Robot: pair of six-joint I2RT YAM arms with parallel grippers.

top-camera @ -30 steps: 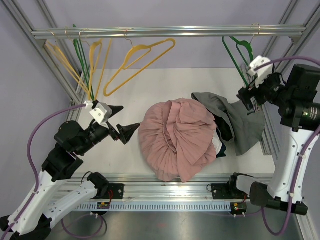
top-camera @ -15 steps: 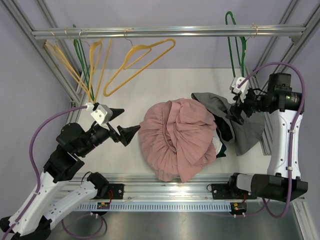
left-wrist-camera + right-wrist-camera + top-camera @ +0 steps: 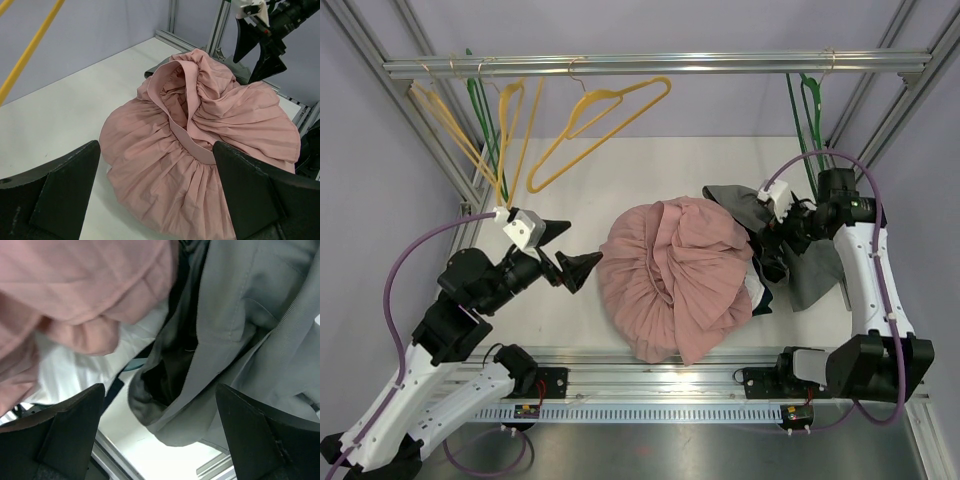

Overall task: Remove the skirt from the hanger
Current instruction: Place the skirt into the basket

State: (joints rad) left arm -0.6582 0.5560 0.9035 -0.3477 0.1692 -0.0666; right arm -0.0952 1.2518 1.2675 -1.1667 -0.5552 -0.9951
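A pink skirt (image 3: 675, 275) lies heaped in the middle of the worktop (image 3: 620, 170), and a grey garment (image 3: 815, 278) lies crumpled just beside it on the right, the two touching where their edges overlap. Neither is on a hanger. The green hanger (image 3: 813, 100) hangs bare from the rail (image 3: 650, 65) above the grey garment, so that garment is probably the one the task means, and the removal looks as good as done. The right pincer (image 3: 772, 250) hovers low over the seam between the two garments, released and grasping nothing; its wrist view shows grey folds, a pink edge, white and dark cloth and bare worktop between the wide-set jaws. The step in hand appears to be lowering that arm, open, to grip the grey garment. To do it well, the arm should go on down and close on the grey cloth, taking care that no finger hooks the pink skirt or drags cloth off the worktop edge, and it should pass wide of the green hanger to avoid knocking it off the rail. The left pincer (image 3: 572, 243) is also released and empty, near the pink skirt's left side but not touching it, and can hold there. The yellow hangers (image 3: 600, 120) on the rail hang close by the left pincer.
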